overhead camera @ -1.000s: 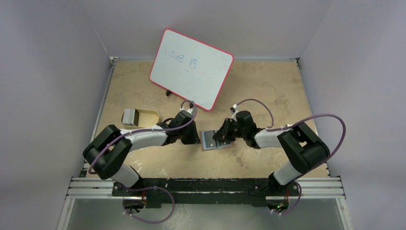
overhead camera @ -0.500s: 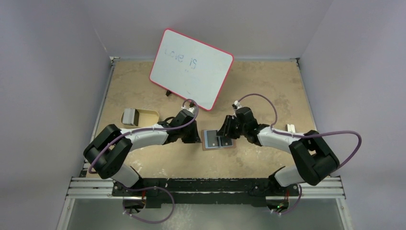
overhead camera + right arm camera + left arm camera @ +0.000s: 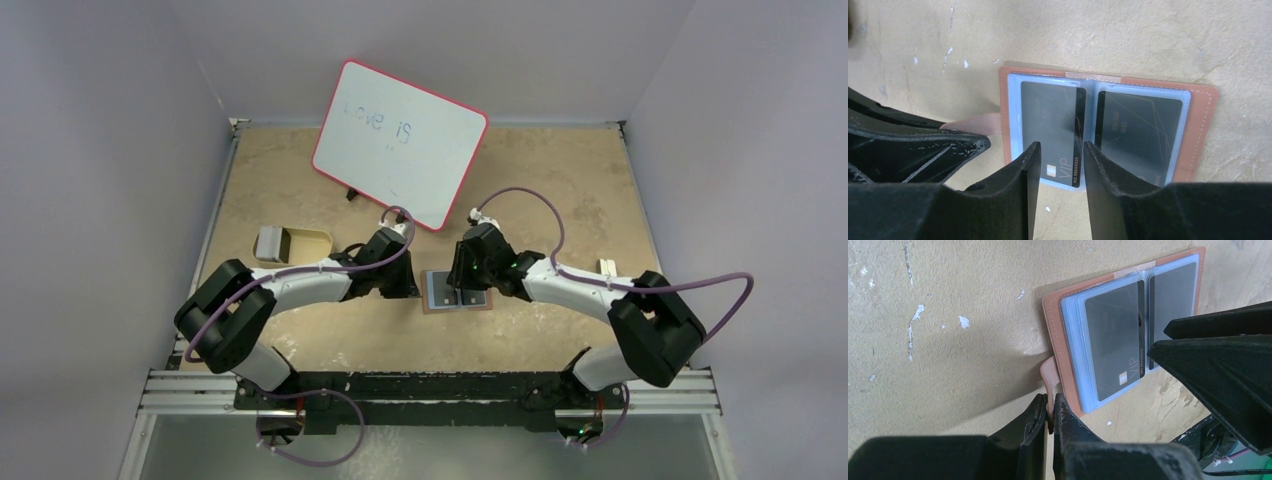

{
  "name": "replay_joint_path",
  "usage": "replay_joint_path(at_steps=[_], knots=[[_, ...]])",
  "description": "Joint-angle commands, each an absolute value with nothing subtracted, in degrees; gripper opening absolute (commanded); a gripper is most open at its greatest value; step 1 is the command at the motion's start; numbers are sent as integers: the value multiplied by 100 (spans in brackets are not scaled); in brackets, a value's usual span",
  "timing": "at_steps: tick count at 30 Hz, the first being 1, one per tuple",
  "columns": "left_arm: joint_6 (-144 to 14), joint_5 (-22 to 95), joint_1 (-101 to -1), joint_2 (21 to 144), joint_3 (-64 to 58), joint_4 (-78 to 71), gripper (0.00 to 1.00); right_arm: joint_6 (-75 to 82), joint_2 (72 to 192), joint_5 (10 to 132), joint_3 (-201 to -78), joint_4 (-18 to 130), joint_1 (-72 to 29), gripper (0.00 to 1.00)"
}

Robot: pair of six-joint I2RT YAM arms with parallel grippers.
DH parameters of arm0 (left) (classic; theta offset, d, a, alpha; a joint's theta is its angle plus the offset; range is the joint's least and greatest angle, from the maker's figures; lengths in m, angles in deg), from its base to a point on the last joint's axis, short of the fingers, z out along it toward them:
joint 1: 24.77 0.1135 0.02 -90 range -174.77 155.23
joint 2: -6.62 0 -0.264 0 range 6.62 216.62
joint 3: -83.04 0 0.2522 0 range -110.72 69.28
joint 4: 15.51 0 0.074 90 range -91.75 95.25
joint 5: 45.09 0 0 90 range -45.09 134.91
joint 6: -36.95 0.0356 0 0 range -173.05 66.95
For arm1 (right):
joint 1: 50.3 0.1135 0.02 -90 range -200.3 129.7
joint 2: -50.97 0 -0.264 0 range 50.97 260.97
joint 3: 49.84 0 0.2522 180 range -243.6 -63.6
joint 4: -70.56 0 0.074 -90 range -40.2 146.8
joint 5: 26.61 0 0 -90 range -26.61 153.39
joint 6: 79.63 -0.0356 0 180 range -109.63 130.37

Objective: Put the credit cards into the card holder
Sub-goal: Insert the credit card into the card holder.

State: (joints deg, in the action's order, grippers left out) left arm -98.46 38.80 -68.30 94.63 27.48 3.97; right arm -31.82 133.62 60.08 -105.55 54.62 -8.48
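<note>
Insertion looks done: left gripper (image 3: 1050, 412) clamps tab strap (image 3: 1048, 372) of open card holder (image 3: 1052, 330), right gripper (image 3: 1062, 150) hovers jaws-apart, empty, over both sleeved credit cards (image 3: 1048, 115); next likely folding it shut.

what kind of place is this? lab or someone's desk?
Likely a robotics lab test cell, not a desk: left arm and right arm bolted to a metal rail at a scuffed board table, bare walls boxing it in, staged props like a whiteboard and card holder.

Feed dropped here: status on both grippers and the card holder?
Left gripper shut on tab strap. Right gripper open, empty, over VIP card. Card holder open flat, two cards sleeved. Nothing in the way.
</note>
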Motion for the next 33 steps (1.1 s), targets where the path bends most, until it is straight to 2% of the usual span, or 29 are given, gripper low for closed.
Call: replay_joint_path(at_steps=[1,8,25,30,33], knots=[[-9834,3937,-6852,9425,2516,309,0,-3182,13330,5669,-10676,5276,-818,38],[-9880,3835,-6847,9414,2504,264,0,-3357,13493,6169,-10428,5967,-816,43],[-9840,3805,-6847,9511,2303,335,1,-3487,13467,6513,-10157,6138,-820,40],[-9766,4128,-6841,9279,2248,700,8,-3511,12940,6339,-10217,5593,-821,40],[-9860,4075,-6849,9077,2314,551,19,-3461,12661,6041,-10199,5391,-827,38]])
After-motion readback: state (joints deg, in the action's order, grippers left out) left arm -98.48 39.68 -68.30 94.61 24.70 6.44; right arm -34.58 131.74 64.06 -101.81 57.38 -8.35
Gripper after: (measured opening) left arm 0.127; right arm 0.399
